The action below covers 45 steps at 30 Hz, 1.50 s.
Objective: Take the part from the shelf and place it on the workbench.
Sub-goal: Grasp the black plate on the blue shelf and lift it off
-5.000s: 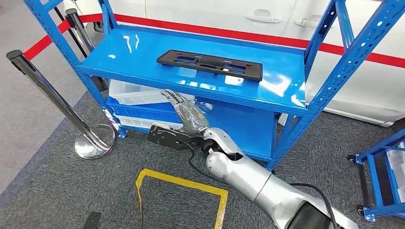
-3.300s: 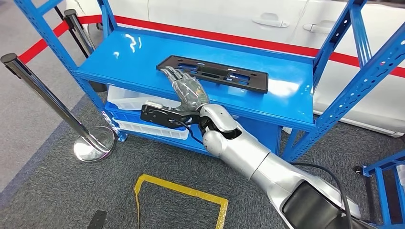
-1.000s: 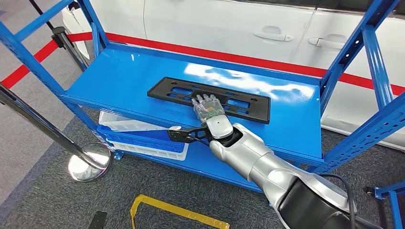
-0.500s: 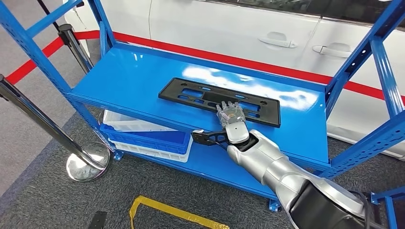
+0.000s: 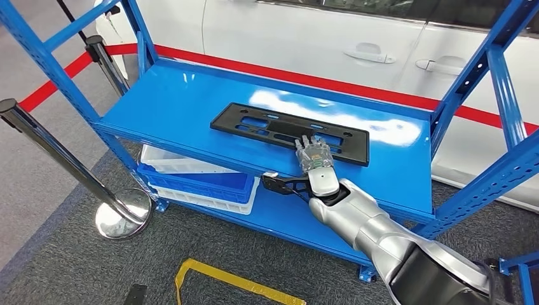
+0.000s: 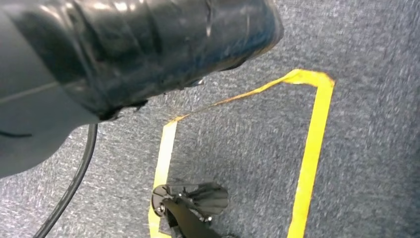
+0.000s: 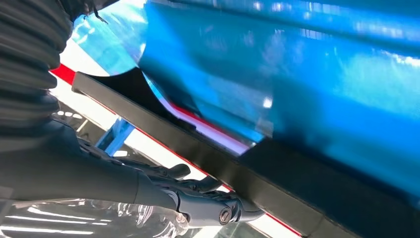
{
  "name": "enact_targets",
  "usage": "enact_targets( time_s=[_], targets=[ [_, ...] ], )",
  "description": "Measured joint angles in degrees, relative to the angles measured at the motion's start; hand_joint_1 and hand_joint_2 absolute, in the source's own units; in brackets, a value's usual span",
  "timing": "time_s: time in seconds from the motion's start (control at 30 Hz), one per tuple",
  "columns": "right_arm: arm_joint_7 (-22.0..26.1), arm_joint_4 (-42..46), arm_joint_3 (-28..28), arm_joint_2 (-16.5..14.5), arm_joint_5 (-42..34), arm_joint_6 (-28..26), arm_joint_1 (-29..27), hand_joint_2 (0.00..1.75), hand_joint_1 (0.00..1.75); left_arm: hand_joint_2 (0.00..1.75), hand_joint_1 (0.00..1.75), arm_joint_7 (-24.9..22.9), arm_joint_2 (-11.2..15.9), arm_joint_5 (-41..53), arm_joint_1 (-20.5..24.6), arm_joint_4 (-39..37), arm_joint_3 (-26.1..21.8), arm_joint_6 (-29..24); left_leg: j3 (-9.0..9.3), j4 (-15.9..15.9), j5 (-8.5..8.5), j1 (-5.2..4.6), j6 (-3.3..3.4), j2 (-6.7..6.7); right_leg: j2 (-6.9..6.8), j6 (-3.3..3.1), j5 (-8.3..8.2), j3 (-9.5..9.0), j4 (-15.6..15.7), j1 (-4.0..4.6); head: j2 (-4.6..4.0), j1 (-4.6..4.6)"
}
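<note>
The black plate-shaped part is lying flat on the blue shelf, near its front edge. The right hand is resting on the part's near edge, fingers lying over the rim; they are not gripping it. For a secure grip, the thumb should go under the rim before lifting level. The thumb is hidden in the head view; the workbench is out of frame.
</note>
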<state>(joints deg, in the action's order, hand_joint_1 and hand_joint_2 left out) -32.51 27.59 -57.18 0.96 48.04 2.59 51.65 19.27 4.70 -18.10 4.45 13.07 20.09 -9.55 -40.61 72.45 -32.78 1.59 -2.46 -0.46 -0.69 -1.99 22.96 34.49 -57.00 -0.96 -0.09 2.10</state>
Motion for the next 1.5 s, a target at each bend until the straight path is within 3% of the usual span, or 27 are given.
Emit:
enact_targets(
  time_s=[0.03,0.13,0.2,0.3,0.37,0.47,0.5,0.53,0.57,0.63,0.7,0.83,0.9,0.97,1.03,1.07,1.13,1.2,1.37,1.5],
  targets=[
    [0.0,-0.1,0.1,0.2,0.0,-0.1,-0.1,1.75,0.0,0.0,0.0,0.0,0.0,0.0,-0.1,0.0,0.1,0.0,0.8,-1.2,0.93,0.23,-0.3,0.06,-0.06,0.22,-0.1,0.29,-0.2,-0.2,0.0,-0.01],
    [-0.2,-0.3,0.5,0.7,0.0,-0.4,-0.1,1.75,0.0,0.0,0.0,0.1,-0.1,0.0,-0.1,0.0,0.4,0.1,6.8,-11.9,4.92,1.0,-1.16,0.1,-0.03,1.47,-0.06,1.5,-1.6,-0.67,0.0,0.19],
    [-0.3,-0.4,0.8,1.1,0.1,-0.5,0.0,1.75,0.0,0.0,0.0,0.2,-0.2,0.0,0.0,0.0,0.6,0.1,8.07,-14.3,5.43,1.04,-0.33,0.05,0.18,2.46,0.08,1.99,-2.2,-0.41,0.0,0.15],
    [-0.3,-0.6,1.1,1.7,-0.3,-1.0,0.0,1.75,0.0,0.0,0.0,0.1,-0.2,0.0,-0.1,0.0,1.0,0.1,7.64,-13.9,5.75,0.76,1.61,0.18,0.43,3.46,-0.02,2.09,-2.1,-0.6,0.0,-0.22],
    [0.0,-0.7,1.4,2.1,-0.8,-2.0,-0.1,1.75,0.0,0.0,0.0,-0.1,-0.2,0.1,0.0,0.0,1.2,0.0,7.49,-14.0,6.16,0.68,2.52,0.35,0.47,3.73,1.96,3.54,-5.0,-0.74,-0.01,-0.4],
    [0.8,-0.8,1.9,2.4,-1.1,-4.4,0.1,1.75,0.0,0.0,0.0,-0.4,-0.2,0.3,0.0,0.0,1.7,0.0,7.22,-14.1,6.36,0.34,3.2,0.55,0.5,3.47,7.37,8.57,-16.0,-0.32,-0.01,-0.69],
    [1.3,-0.8,2.1,2.4,-1.2,-5.5,0.2,1.75,0.0,0.0,0.0,-0.4,-0.2,0.4,0.0,0.0,1.8,0.0,7.22,-14.1,6.32,0.18,3.31,0.57,0.51,3.28,7.86,9.61,-18.3,-0.19,0.0,-0.72],
    [1.9,-0.7,2.3,2.4,-1.3,-6.5,0.3,1.75,0.0,0.0,0.0,-0.5,-0.2,0.5,0.0,0.0,2.0,0.0,7.29,-14.0,6.25,0.03,3.4,0.56,0.52,3.01,7.29,9.67,-18.6,-0.09,0.0,-0.72],
    [2.6,-0.6,2.5,2.4,-1.5,-7.4,0.5,1.75,0.0,0.0,0.0,-0.5,-0.2,0.6,0.0,0.0,2.1,0.0,7.44,-14.0,6.14,-0.09,3.43,0.54,0.53,2.64,5.72,8.68,-16.6,0.05,0.0,-0.73],
    [3.8,-0.1,2.8,2.3,-1.9,-8.5,0.7,1.75,0.0,0.0,0.0,-0.5,-0.2,0.7,0.0,0.0,2.5,0.1,7.69,-14.0,5.84,-0.27,3.22,0.58,0.56,1.78,1.97,5.0,-9.1,0.45,0.0,-0.76],
    [4.9,0.6,3.0,1.8,-2.1,-9.7,0.9,1.75,0.0,0.0,0.0,-0.5,-0.3,0.8,0.2,0.0,3.0,0.4,7.45,-13.9,5.6,-0.48,2.7,0.91,0.61,1.29,0.52,2.82,-4.0,0.8,0.0,-0.74],
    [7.2,2.1,3.1,0.8,-2.0,-12.8,0.9,1.75,0.0,0.0,0.0,-0.1,-0.3,0.7,0.6,0.0,3.4,2.3,6.71,-13.6,5.25,-0.5,1.41,1.34,0.99,0.46,0.33,3.01,-2.7,0.78,0.0,-0.69],
    [7.7,3.0,3.2,0.2,-2.0,-14.1,1.6,1.75,0.0,0.0,0.0,0.2,-0.4,0.5,0.7,0.0,3.6,3.1,4.6,-9.4,2.76,-0.45,0.95,1.16,1.03,-0.24,0.1,3.08,-2.4,0.67,0.0,-0.6],
    [8.0,3.7,3.5,-0.4,-2.0,-15.2,3.2,1.75,0.0,0.0,0.0,0.3,-0.4,0.3,0.7,0.0,3.7,3.3,1.02,-2.0,-0.58,-0.46,0.73,1.05,1.09,-0.66,0.1,3.18,-2.4,0.94,0.0,-0.57],
    [8.3,4.2,3.7,-0.7,-1.9,-15.6,4.6,1.75,0.0,0.0,0.0,0.4,-0.3,0.1,0.6,0.0,3.9,3.4,-0.73,1.3,-0.93,-0.53,0.84,1.02,1.08,-0.79,0.14,3.07,-2.5,1.36,0.0,-0.6],
    [8.5,4.4,3.8,-0.9,-1.9,-15.7,4.9,1.75,0.0,0.0,0.0,0.4,-0.3,0.0,0.6,0.0,4.0,3.4,-0.1,-0.1,0.41,-0.64,1.1,1.01,1.07,-0.82,0.14,3.0,-2.5,1.58,0.0,-0.61],
    [9.1,5.2,3.8,-1.4,-2.0,-15.9,5.4,1.75,0.0,0.0,0.0,0.4,-0.2,0.0,0.6,0.0,4.1,3.3,3.59,-7.7,4.11,-1.13,2.24,1.05,1.06,-0.89,0.1,2.92,-2.5,1.88,0.0,-0.64],
    [9.7,6.1,3.9,-2.0,-2.1,-16.5,6.2,1.75,0.0,0.0,0.0,0.3,0.0,0.0,0.7,0.0,4.3,3.1,6.43,-13.5,6.03,-1.75,3.28,1.27,1.03,-0.79,0.01,2.95,-2.5,1.99,0.0,-0.64],
    [11.0,8.0,4.2,-2.9,-2.6,-19.0,6.8,1.75,0.0,0.0,0.0,-0.1,0.0,0.0,0.7,0.0,4.7,2.8,7.17,-15.0,6.59,-2.18,4.04,1.31,0.76,-0.05,-0.24,2.87,-2.3,1.84,0.0,-0.57],
    [11.0,8.1,4.2,-2.9,-2.7,-19.0,6.9,1.75,0.0,0.0,0.0,-0.1,0.0,0.0,0.7,0.0,4.7,2.8,7.19,-15.1,6.64,-2.15,4.06,1.31,0.76,-0.02,-0.24,2.86,-2.3,1.86,0.0,-0.57]
  ],
)
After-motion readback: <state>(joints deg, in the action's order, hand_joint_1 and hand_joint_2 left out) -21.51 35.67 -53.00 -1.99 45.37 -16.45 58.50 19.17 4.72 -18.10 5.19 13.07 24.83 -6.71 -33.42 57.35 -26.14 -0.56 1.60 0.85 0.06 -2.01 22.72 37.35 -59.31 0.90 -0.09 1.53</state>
